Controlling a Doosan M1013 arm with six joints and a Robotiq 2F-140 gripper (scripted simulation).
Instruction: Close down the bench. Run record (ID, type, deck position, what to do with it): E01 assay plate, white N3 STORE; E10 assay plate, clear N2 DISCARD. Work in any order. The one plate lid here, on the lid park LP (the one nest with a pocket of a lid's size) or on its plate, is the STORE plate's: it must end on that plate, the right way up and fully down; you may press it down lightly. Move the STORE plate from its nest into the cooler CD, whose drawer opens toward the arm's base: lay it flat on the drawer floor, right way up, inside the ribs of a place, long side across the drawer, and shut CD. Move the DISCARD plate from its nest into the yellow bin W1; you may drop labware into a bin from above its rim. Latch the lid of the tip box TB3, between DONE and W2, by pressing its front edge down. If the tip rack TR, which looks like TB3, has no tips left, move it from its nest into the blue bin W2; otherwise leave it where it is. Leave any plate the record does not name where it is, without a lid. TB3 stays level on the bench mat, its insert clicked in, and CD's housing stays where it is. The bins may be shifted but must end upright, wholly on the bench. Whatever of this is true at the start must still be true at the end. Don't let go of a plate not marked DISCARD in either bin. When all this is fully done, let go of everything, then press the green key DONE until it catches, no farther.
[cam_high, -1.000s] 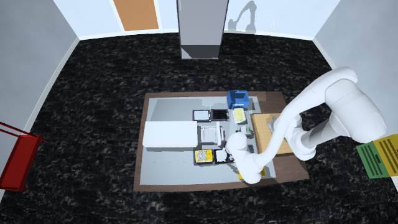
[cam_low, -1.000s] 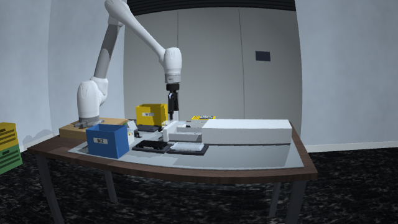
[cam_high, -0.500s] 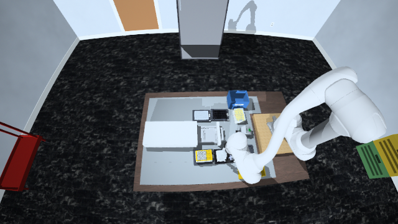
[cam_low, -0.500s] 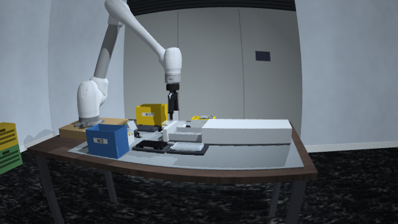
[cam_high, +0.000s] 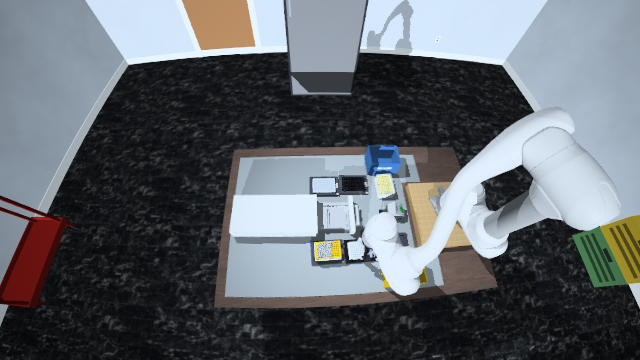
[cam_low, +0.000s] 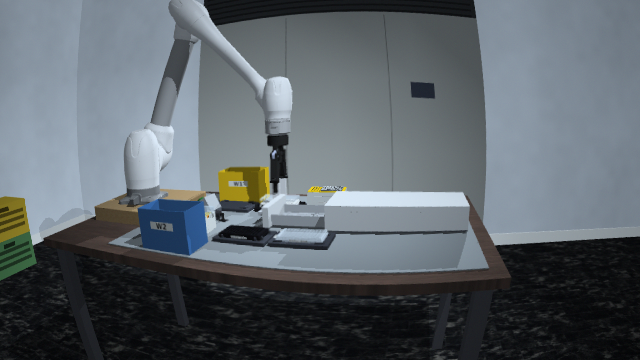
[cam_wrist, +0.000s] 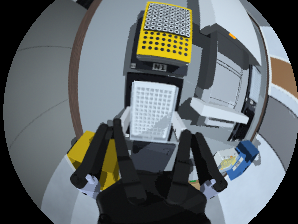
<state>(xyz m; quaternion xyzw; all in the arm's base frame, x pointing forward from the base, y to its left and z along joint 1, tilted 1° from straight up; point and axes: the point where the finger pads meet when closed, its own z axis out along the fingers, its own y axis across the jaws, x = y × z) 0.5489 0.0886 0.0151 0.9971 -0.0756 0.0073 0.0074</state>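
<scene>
The tool (cam_wrist: 148, 175) is open over a white assay plate (cam_wrist: 153, 108) still in its nest beside the yellow tip rack (cam_wrist: 164, 35), apparently the STORE plate's transfer, and next it needs gripping and carrying level to the open cooler drawer (cam_wrist: 214, 99).

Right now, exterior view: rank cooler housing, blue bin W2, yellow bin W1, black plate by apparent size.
1. Cooler housing, the long white box, clearly largest.
2. Blue bin W2.
3. Yellow bin W1. W2 sits nearer the camera, so their true order is unsure.
4. Black plate, low and flat, smallest.
</scene>
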